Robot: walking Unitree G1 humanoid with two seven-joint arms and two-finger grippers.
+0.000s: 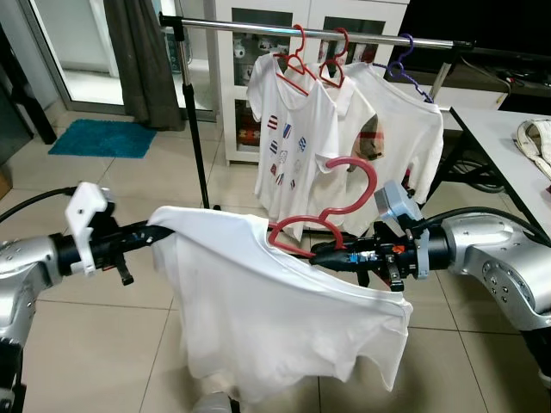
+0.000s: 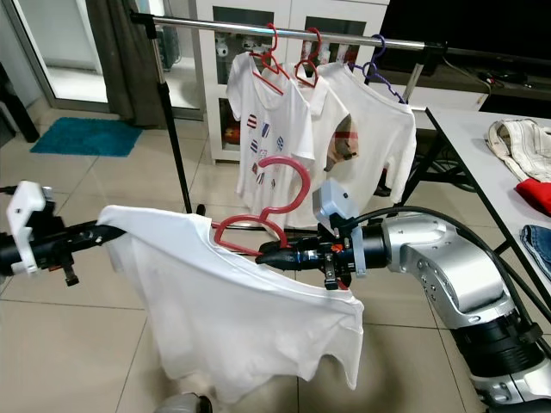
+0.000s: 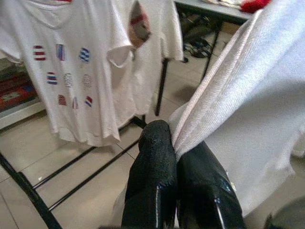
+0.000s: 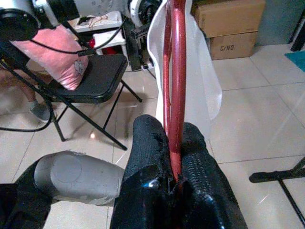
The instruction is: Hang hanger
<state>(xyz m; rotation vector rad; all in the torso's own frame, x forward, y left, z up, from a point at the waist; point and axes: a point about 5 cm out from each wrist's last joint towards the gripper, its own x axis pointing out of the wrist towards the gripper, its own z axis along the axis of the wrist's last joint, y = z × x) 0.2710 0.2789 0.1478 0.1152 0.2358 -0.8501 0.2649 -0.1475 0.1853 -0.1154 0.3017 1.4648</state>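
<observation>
The red hanger [image 1: 331, 202], a white T-shirt [image 1: 275, 301] draped over it, is held low in front of the robot, well short of the clothes rail [image 1: 258, 28] that runs crosswise above and beyond it. The rail's left stretch is bare; three hung shirts [image 1: 344, 129] crowd its right. The hanger's long axis lies roughly parallel to the rail, hook upward. The right claw [image 1: 320, 253] pinches the hanger's lower bar and is nearer the hook; the left claw [image 1: 155, 231] is pressed together on the shirt's shoulder.
</observation>
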